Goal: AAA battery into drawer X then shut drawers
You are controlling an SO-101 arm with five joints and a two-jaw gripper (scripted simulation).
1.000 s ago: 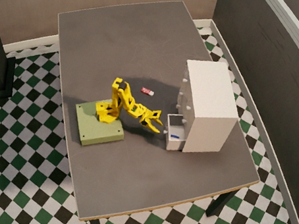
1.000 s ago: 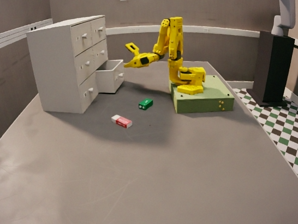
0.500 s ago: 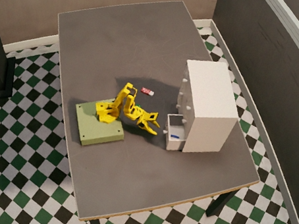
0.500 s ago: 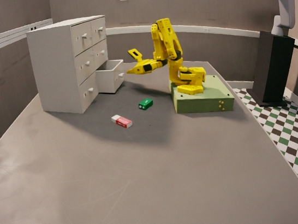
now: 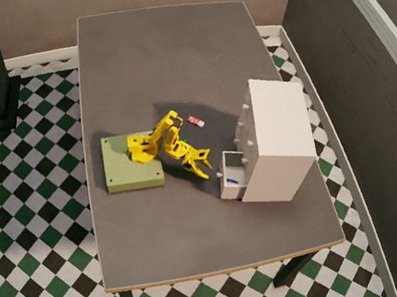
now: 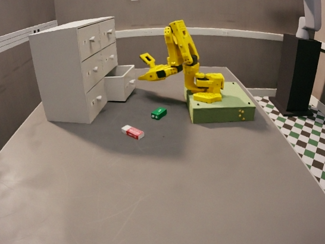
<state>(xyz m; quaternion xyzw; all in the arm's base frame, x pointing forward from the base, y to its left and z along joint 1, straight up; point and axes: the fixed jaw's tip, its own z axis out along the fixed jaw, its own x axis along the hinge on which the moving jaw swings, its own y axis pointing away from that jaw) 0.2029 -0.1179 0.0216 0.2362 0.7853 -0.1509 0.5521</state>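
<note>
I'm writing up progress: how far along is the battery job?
Done, it seems: a small blue thing, likely the battery, lies in the open bottom drawer. In hand: nothing; the gripper hangs empty, jaws wide apart, before that drawer. Left: push the drawer shut. The eraser and green block are on the table.

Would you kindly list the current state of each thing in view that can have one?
Bottom drawer: pulled out, small blue thing inside.
Other five drawers: shut.
Chest: upright.
Gripper: wide open, holding nothing, raised in front of the open drawer.
Green block: lying on the table.
Red-and-white eraser: lying flat on the table.
</note>
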